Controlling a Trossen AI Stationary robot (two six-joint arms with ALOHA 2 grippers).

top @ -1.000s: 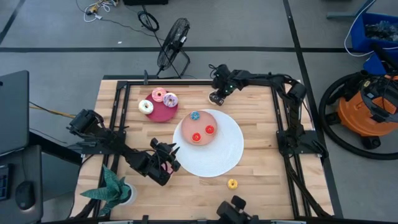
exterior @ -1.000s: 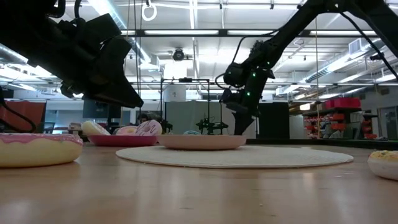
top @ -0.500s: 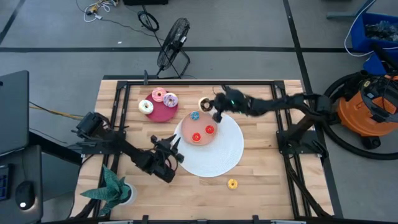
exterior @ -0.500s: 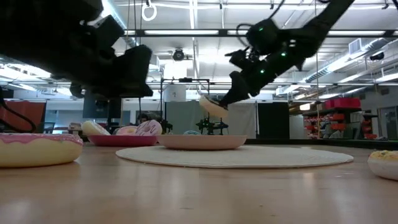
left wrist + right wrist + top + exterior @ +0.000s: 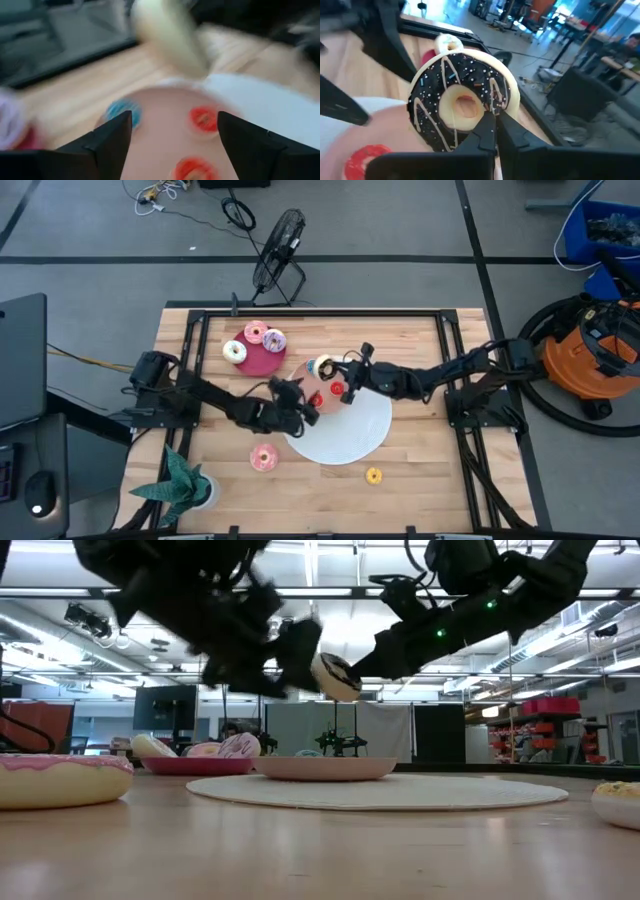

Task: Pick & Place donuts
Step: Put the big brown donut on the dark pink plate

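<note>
The right claw [image 5: 487, 131] is clamped on the chocolate donut [image 5: 462, 107], both fingers pinching the iced face beside the hole and the ring tilted on edge, held in the air just above the far rim of the pink plate [image 5: 322, 402]. To do this step well, it seems best to level the donut before letting go, then lower it onto bare plate rather than onto the small donuts below the claw: two red ones [image 5: 202, 119] and a blue one [image 5: 121, 111].

Room is tight. The left claw [image 5: 170, 150], fingers apart and empty, hangs over the same plate, just beside the right claw, so the two arms nearly meet; one should probably give way. The plate sits on a big white disc [image 5: 365, 435], whose rim gives open ground on the side away from the left arm.

Well apart from both claws, a pink donut [image 5: 263, 458] and a yellow donut [image 5: 373, 475] lie on the wooden surface [image 5: 420, 470]. Three more sit on the dark red plate [image 5: 250, 362].
</note>
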